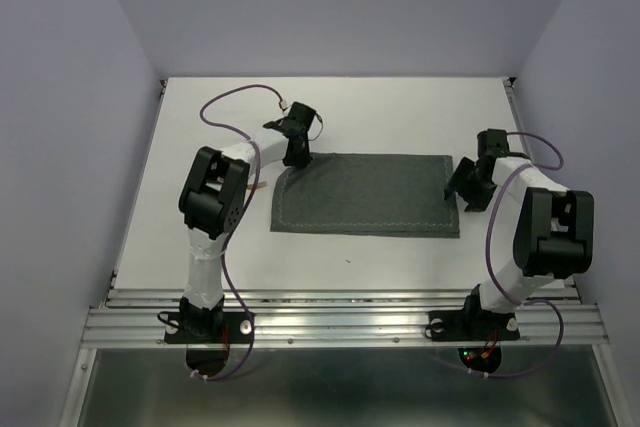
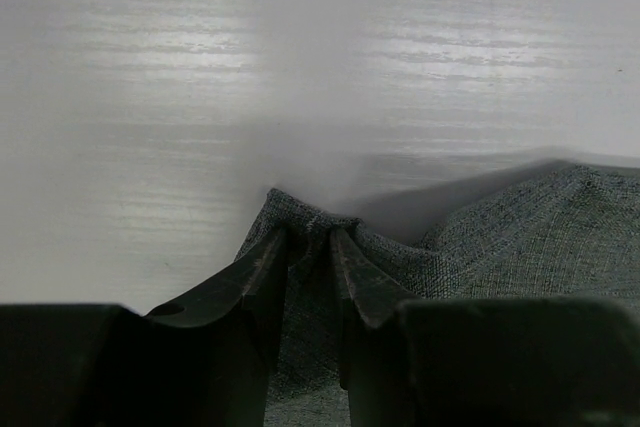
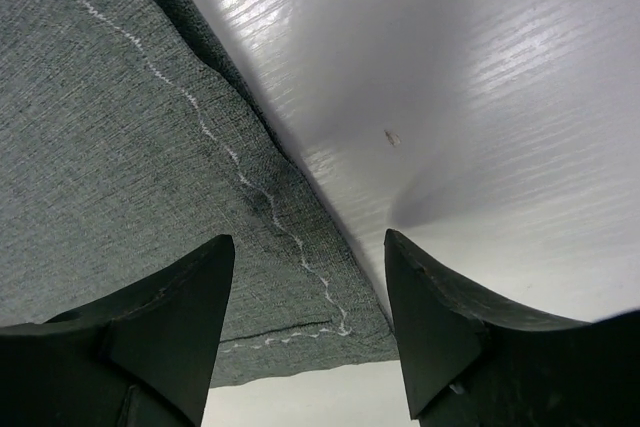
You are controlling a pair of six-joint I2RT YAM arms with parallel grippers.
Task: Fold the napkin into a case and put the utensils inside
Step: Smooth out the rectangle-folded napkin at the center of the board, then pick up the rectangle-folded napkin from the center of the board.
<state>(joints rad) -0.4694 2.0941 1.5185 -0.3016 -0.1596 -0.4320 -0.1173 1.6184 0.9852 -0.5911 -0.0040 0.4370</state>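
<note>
At its far-left corner, the napkin [image 1: 365, 195] is pinched by the left gripper [image 2: 308, 239].

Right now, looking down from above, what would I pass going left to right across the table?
left arm → left gripper → napkin, its far-left corner pinched by that gripper → right gripper, open at the napkin's right edge → right arm

The left gripper [image 2: 310, 234] is clamped on a corner of the napkin [image 2: 500, 237] toward the far edge, while the right gripper [image 3: 310, 247] is held spread near the right edge.
</note>
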